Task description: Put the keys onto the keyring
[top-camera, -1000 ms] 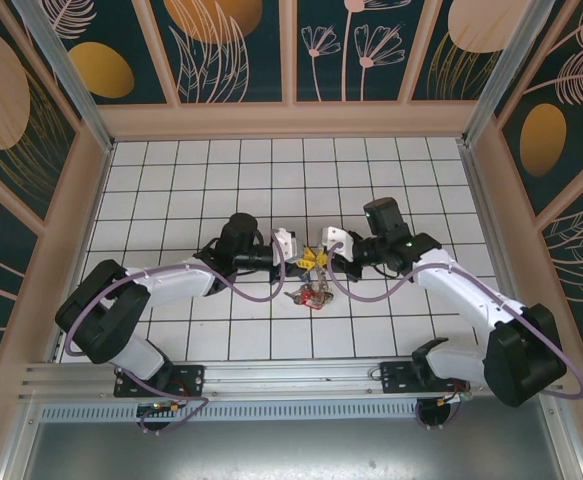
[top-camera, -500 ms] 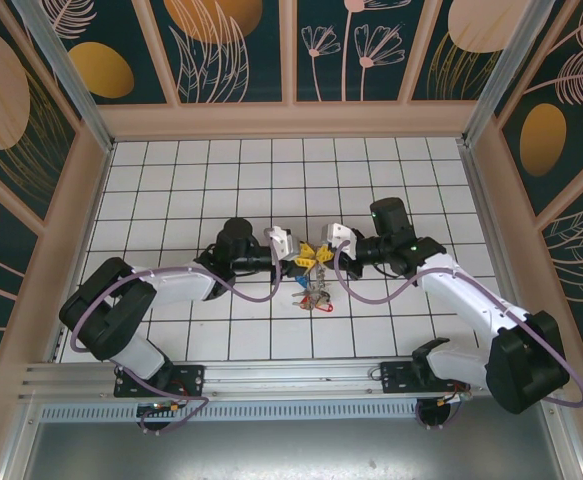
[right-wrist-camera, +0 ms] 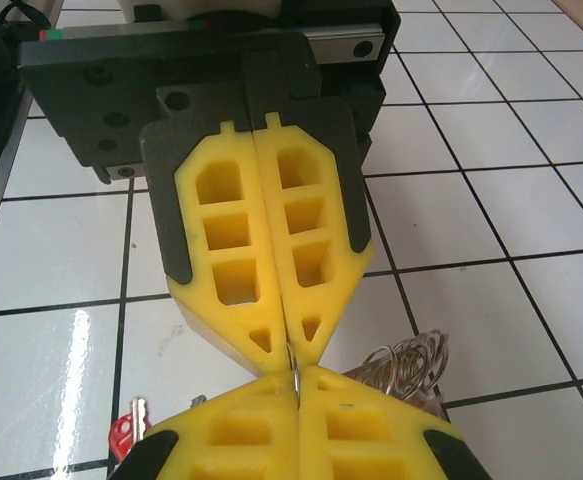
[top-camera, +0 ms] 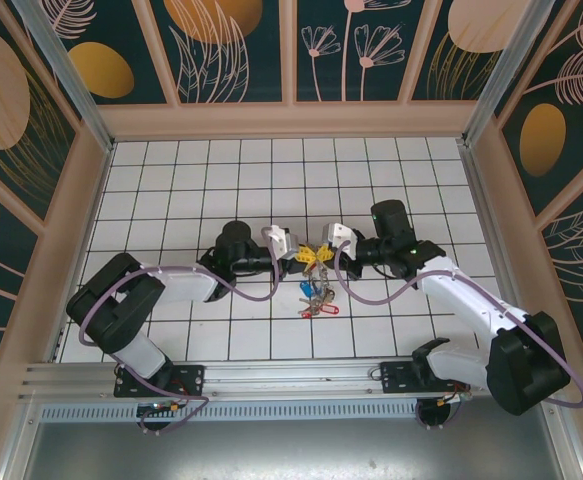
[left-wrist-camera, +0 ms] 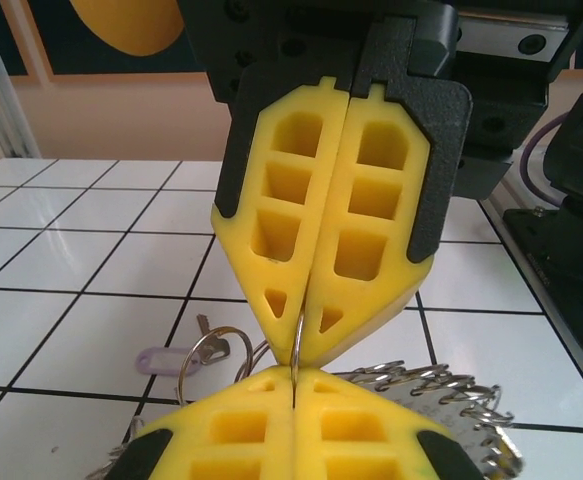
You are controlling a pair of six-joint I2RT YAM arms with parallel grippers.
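My left gripper (top-camera: 301, 257) and right gripper (top-camera: 321, 256) meet tip to tip over the middle of the tiled floor. Both are shut on the keyring (left-wrist-camera: 298, 343), a thin metal ring seen edge-on between the two pairs of yellow fingertips. In the left wrist view my left gripper (left-wrist-camera: 296, 378) is at the bottom, with the right one's fingers (left-wrist-camera: 371, 220) facing it from above. In the right wrist view my right gripper (right-wrist-camera: 298, 380) pinches the same keyring (right-wrist-camera: 293, 362). The keys (top-camera: 316, 298), a bunch with blue and red tags, sit just below the grippers.
A key with a pale purple tag (left-wrist-camera: 157, 359) and a small split ring (left-wrist-camera: 211, 347) lie under the grippers. A stack of small rings (left-wrist-camera: 441, 385) is to the right. A red-tagged key (right-wrist-camera: 126, 430) shows at lower left. Walls (top-camera: 71, 220) enclose the white tiled floor.
My left gripper has closed on the keyring. Both wrists shifted slightly, and the bunch of keys now sits a little lower and more spread, towards the near edge.
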